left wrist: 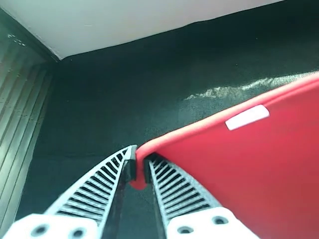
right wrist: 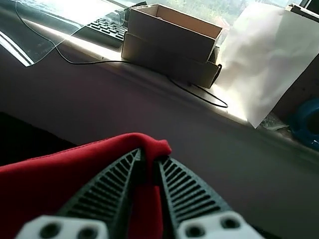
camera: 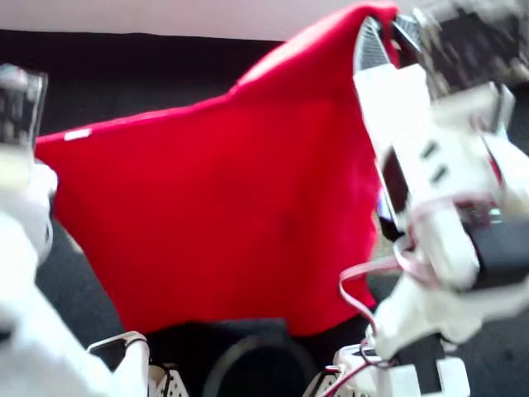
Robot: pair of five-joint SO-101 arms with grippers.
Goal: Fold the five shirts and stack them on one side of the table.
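Observation:
A red shirt point(camera: 223, 215) hangs spread out above the black table, held up by two of its corners. My left gripper point(left wrist: 139, 167) is shut on the red shirt point(left wrist: 249, 164) at one corner, near a small white tag point(left wrist: 247, 117). That corner sits at the left of the high view, by the left arm point(camera: 21, 124). My right gripper point(right wrist: 148, 162) is shut on the red shirt point(right wrist: 50, 184) at another corner. This corner is raised highest, at the upper right of the high view, where the right gripper point(camera: 376, 33) pinches it.
The black table cover point(left wrist: 124, 89) lies under the shirt, with a light wall strip behind it. Cardboard boxes point(right wrist: 169, 42), a cable and a white sheet point(right wrist: 264, 55) stand off the table beyond the right gripper. The arm bases point(camera: 248, 372) sit at the near edge.

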